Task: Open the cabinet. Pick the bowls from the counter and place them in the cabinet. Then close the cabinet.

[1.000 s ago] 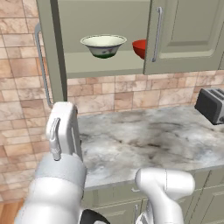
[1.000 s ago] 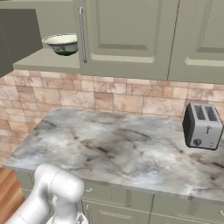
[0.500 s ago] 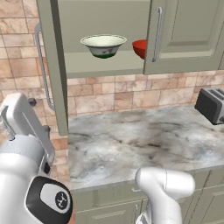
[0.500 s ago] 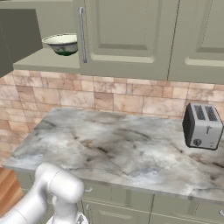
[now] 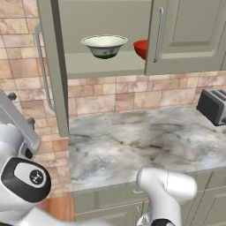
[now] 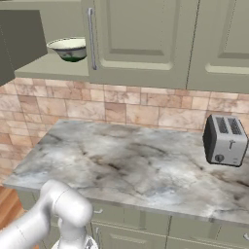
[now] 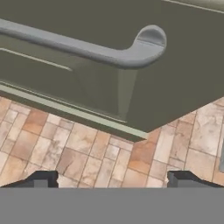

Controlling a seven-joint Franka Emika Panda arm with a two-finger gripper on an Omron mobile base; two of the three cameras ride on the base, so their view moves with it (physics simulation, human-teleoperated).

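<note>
Both bowls already sit on the cabinet shelf (image 5: 106, 66): the cream bowl (image 5: 104, 45) at upper centre of the left base view, the red bowl (image 5: 141, 48) just to its right, half hidden by the closed right door (image 5: 185, 35). So what remains, by this reading, is shutting the open left door (image 5: 55, 66).

That door stands swung out, edge-on at the left of the left base view, its silver handle (image 5: 42, 66) running vertically on the outer face. In the hand view the same handle (image 7: 87, 46) lies across the upper frame, long axis nearly side to side, with the door's lower corner just beneath it. The gripper (image 7: 111, 181) sits at the bottom of that frame, below the handle and clear of the door, fingertips (image 7: 41, 178) spread wide with nothing between them.

The arm (image 5: 17, 132) is low at the left edge of the left base view, outside the door, the hand looking up at its outer face.
</note>
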